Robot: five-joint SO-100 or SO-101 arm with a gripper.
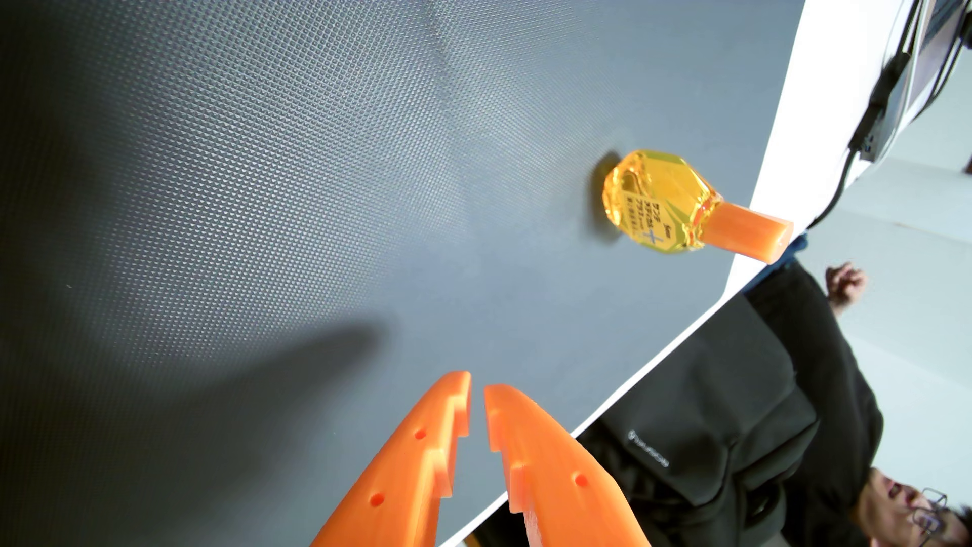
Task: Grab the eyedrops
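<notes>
1. Start with your gripper point(477, 389): in the wrist view its orange jaws rise from the bottom edge, tips nearly together with a thin slit between them, pinching nothing. The eyedrops are well apart from them, up and to the right in this view.
2. Spread the jaws wide before you close the distance; as they stand, the slit looks too narrow to take the bottle's body.
3. Cross the bare grey mat point(263, 210) that covers the tabletop toward the eyedrops. No obstacle lies between the tips and the bottle, so a straight approach should serve.
4. Note the eyedrops point(652, 202): a faceted amber bottle whose orange cap point(749, 231) points away from the mat, toward the mat's far edge. The picture seems turned, so I cannot tell whether the bottle stands or lies.
5. Aim to straddle the amber body, not the cap; the flat faces likely give the surer hold. Centre it between the tips before you squeeze, because an off-centre touch may push the bottle away.
6. Beyond the eyedrops, the white tabletop point(789, 131) edge is near, and a person in black point(736, 394) sits past it. Keep your approach slow.
</notes>
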